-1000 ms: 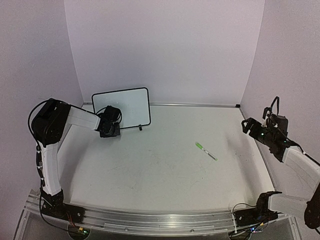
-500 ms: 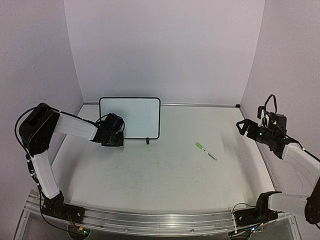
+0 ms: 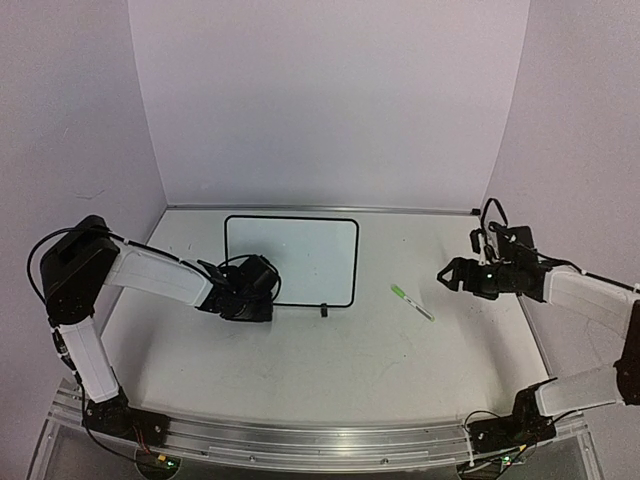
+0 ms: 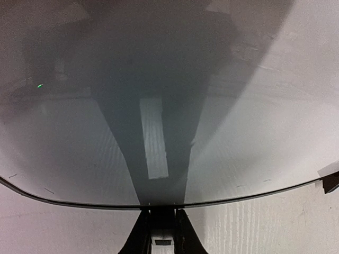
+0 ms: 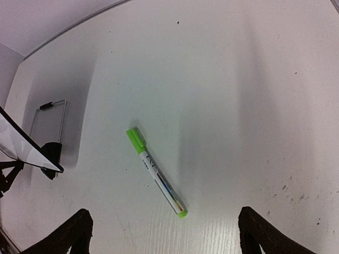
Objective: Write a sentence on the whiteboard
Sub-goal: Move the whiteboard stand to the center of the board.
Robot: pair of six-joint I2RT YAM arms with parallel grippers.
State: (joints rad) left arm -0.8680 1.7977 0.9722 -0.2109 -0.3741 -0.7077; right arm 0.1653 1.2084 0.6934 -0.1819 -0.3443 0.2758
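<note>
The whiteboard (image 3: 300, 250) stands tilted at the back left of the table, with a black frame and a small black foot (image 3: 323, 311). No sentence is in view on its white face. My left gripper (image 3: 247, 303) is shut on the board's lower frame edge. In the left wrist view the whiteboard (image 4: 238, 121) fills the picture above my left gripper (image 4: 160, 214). A green-capped marker (image 3: 411, 302) lies flat to the board's right. My right gripper (image 3: 447, 277) hovers open just right of it. The right wrist view has the marker (image 5: 155, 173) ahead of my right gripper (image 5: 163, 227), between its wide fingers (image 5: 68, 234).
Lilac walls close the table at the back, left and right, with a metal rail (image 3: 410, 210) along the rear. The board's corner (image 5: 24, 148) and a foot (image 5: 53, 154) show at the left of the right wrist view. An aluminium rail (image 3: 300, 435) runs along the near edge.
My left gripper has slid the whiteboard to the right and nearer. My right gripper has swung left and down from the right wall to beside the marker. The marker has not moved.
</note>
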